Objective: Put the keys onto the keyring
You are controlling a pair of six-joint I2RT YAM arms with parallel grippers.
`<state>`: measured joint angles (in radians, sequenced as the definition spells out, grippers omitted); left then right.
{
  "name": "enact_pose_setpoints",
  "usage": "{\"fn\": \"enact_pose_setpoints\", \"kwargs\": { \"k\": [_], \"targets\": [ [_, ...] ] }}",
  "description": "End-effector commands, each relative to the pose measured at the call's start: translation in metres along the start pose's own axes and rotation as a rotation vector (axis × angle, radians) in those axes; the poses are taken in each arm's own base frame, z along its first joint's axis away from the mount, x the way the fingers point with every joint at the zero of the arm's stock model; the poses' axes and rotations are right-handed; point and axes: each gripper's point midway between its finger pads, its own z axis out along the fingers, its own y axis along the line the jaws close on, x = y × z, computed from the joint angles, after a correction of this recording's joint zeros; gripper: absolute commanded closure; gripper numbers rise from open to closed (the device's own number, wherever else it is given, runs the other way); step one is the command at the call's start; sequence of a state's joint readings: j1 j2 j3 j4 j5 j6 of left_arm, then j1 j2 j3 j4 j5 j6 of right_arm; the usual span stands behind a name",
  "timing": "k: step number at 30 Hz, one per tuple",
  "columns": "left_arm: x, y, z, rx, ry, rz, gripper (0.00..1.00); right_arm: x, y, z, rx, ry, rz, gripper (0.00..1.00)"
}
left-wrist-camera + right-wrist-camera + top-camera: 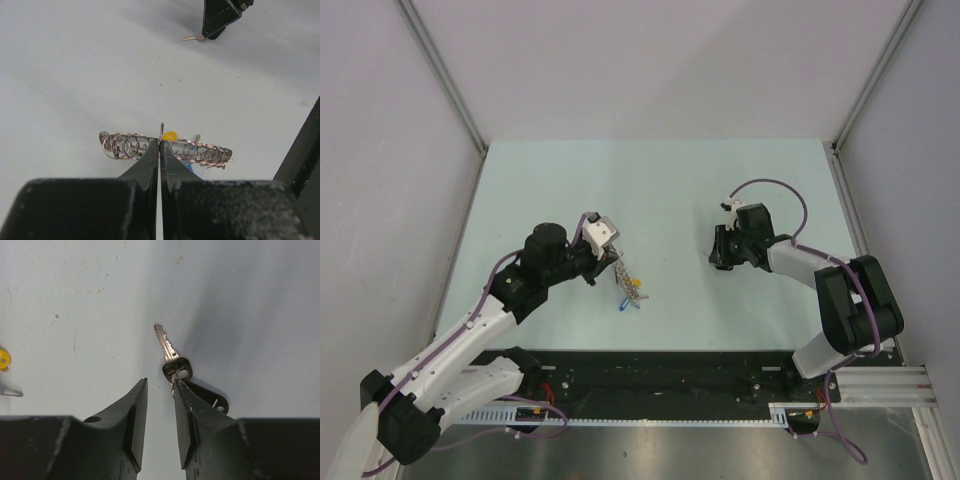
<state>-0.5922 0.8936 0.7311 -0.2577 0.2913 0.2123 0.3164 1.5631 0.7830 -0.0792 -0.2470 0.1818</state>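
A pale surface (660,190) carries everything. The left arm (470,335) reaches in towards the middle, and the right arm (840,300) bends in from the other side, the two well apart.

The left tool (160,142) has its fingers pressed together with no gap, pinching the thin metal edge of the keyring (122,146). The keyring shows edge-on in the left wrist view, with small wire loops strung out on either side of the grip. In the overhead view it hangs just off the left tool's tip, left of the surface's centre.

The right tool (160,390) is low over the surface with its fingers a narrow gap apart and nothing between them.

A black-headed key (172,357) lies flat just past the right-hand fingertip, its silver blade pointing away. Whether that fingertip touches it cannot be told.

A yellow-headed key (170,135) sits right behind the keyring, and a blue-headed key (623,303) lies just beside it, nearer the arm bases.
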Motion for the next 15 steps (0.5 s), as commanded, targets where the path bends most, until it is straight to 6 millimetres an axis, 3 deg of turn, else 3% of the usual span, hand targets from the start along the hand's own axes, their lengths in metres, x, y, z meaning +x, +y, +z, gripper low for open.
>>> {"fn": "enact_pose_setpoints", "kwargs": {
  "k": [1,15],
  "targets": [
    [-0.014,0.005,-0.005,-0.018,-0.056,0.038,1.0,-0.013,-0.001,0.001,0.026,-0.056,-0.022,0.71],
    [-0.016,0.004,-0.006,-0.013,-0.061,0.04,1.0,0.001,-0.003,0.005,0.054,-0.006,0.005,0.78]
  ]
}}
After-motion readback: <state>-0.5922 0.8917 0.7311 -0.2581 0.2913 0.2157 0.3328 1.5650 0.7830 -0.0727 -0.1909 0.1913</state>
